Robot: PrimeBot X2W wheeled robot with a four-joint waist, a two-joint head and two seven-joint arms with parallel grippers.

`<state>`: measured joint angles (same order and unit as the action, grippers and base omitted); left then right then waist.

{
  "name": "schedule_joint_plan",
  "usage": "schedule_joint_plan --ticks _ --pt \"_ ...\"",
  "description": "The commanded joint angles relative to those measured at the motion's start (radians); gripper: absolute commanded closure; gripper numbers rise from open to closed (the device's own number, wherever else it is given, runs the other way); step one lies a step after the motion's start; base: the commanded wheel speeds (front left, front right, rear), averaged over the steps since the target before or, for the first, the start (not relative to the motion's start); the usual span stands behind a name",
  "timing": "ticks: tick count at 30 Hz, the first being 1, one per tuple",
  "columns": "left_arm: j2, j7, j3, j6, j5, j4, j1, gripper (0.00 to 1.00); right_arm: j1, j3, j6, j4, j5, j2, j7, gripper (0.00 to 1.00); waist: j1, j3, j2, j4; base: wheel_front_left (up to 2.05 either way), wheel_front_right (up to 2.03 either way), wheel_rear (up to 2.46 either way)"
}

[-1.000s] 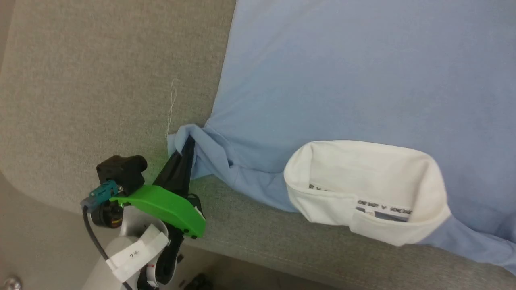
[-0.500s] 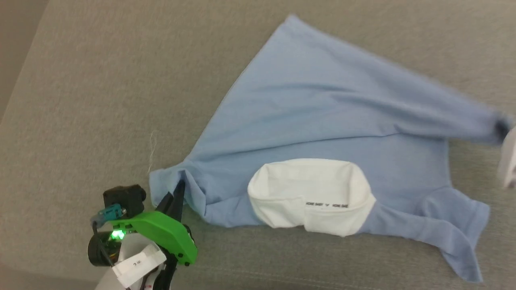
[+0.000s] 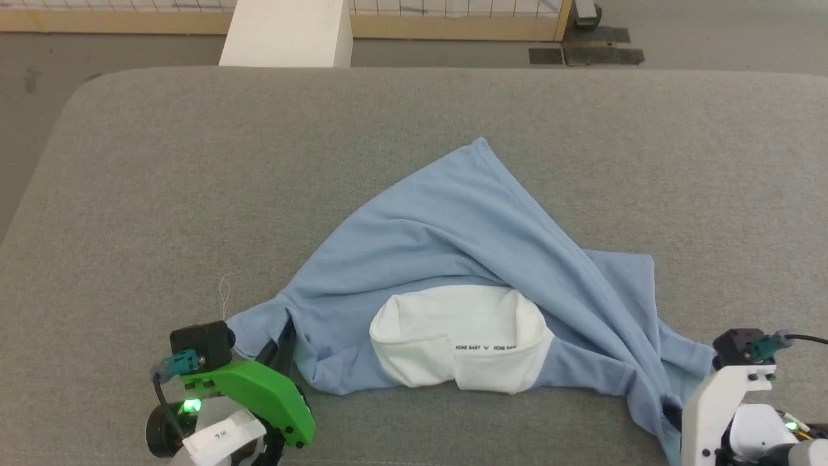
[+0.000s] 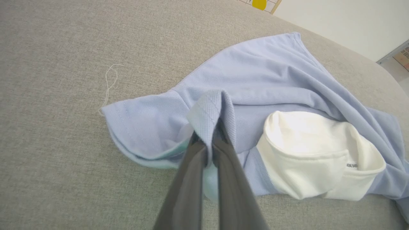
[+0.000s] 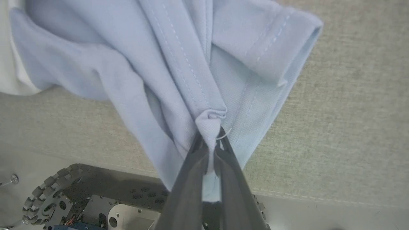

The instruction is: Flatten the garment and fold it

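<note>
**A:** Where's the shirt (image 3: 466, 220) at?
**B:** Rumpled on the grey pad (image 3: 162, 181), white collar (image 3: 453, 323) toward the robot.
**A:** And the grippers?
**B:** Left gripper (image 4: 208, 140) pinches a fold by a sleeve (image 4: 137, 127). Right gripper (image 5: 211, 140) is clamped on bunched cloth at the other end.

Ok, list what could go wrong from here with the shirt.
The left gripper and right gripper each pinch only a small bunched bit of the shirt; a pull may slip it free.
A thick diagonal fold lies across the body near the collar; spreading may trap it.
The right corner hangs at the cushion edge and might snag the base.
</note>
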<state>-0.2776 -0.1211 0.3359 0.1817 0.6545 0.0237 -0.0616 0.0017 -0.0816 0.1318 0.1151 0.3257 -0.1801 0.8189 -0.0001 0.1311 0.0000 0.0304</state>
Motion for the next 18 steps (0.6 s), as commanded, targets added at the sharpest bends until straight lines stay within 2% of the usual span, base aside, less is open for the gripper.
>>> schedule_joint_plan --ticks 1,2,3,4,7,11,15,18 --pt "0.002 0.006 -0.004 0.001 0.006 0.004 0.013 1.00 -0.004 -0.013 -0.001 -0.006 0.007 0.005 -0.017 1.00 0.0001 -0.014 0.0000 -0.004 0.00 0.00 0.00" --pt "0.002 0.007 -0.005 0.001 0.008 0.008 0.016 1.00 -0.011 -0.030 -0.001 -0.017 0.015 0.012 -0.037 0.78 0.0001 -0.020 0.0000 -0.005 0.00 0.00 0.00" --pt "0.001 0.007 -0.006 0.002 0.010 0.009 0.018 1.00 -0.018 -0.041 -0.001 -0.029 0.020 0.014 -0.056 0.09 0.0001 -0.023 0.0000 -0.005 0.00 0.00 0.00" --pt "0.001 0.008 -0.006 0.002 0.011 0.011 0.020 1.00 -0.026 -0.061 -0.001 -0.042 0.027 0.018 -0.080 0.00 0.0001 -0.028 0.0000 -0.006 0.00 0.00 0.00" --pt "0.001 0.013 -0.005 0.004 0.010 0.012 0.028 1.00 -0.055 -0.102 -0.001 -0.078 0.052 0.029 -0.156 0.00 0.0001 -0.042 0.0000 -0.008 0.00 0.00 0.00" --pt "-0.001 0.013 -0.003 0.008 0.010 0.008 0.035 1.00 -0.112 -0.116 -0.001 -0.138 0.095 0.043 -0.323 0.00 0.0001 -0.051 0.0000 -0.009 0.00 0.00 0.00" --pt "-0.007 0.011 -0.001 0.007 0.010 0.002 0.033 1.00 -0.173 -0.068 -0.001 -0.131 0.085 0.019 -0.474 0.00 0.0001 -0.038 0.0000 -0.002 0.00 0.00 0.00" --pt "-0.011 0.007 0.001 0.006 0.008 -0.006 0.024 1.00 -0.249 -0.014 -0.001 -0.069 0.080 -0.010 -0.545 0.00 0.0001 -0.015 0.0000 0.010 0.00 0.00 0.00"
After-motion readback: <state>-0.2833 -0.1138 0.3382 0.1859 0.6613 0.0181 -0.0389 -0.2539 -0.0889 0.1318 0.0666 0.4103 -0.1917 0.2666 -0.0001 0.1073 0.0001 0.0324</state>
